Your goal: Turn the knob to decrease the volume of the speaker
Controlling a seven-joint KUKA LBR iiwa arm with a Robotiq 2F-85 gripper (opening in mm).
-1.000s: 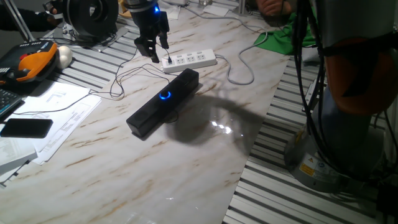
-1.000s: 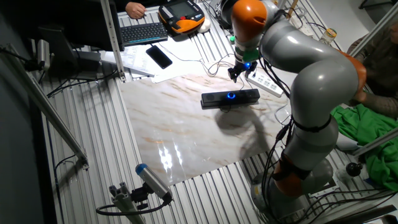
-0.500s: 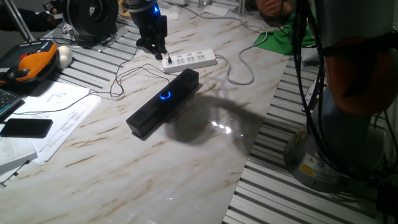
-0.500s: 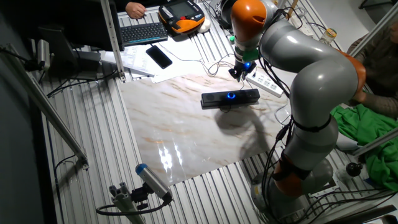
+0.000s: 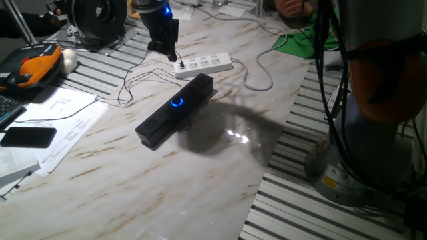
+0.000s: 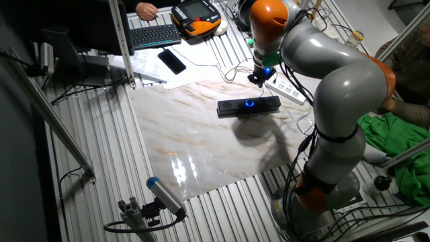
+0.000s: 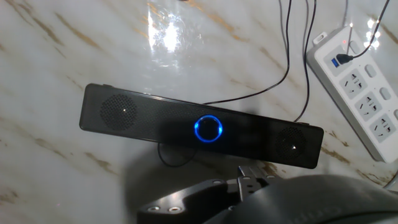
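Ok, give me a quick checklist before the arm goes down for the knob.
1. Knob in sight, ring lit: ok.
2. Nothing covers the knob: ok.
3. Speaker lies flat on the table: ok.
4. Gripper centred over the knob: not ok, it hangs near the power strip.
5. Jaws open enough: not ok, they are shut.
6. Cable off the knob: ok.

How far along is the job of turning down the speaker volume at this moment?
Nothing looks done: the knob glows blue on the speaker, untouched. In hand: the gripper hangs above the table near the power strip, apart from the speaker; it is shut. Left: reach the knob, grip it and turn it.
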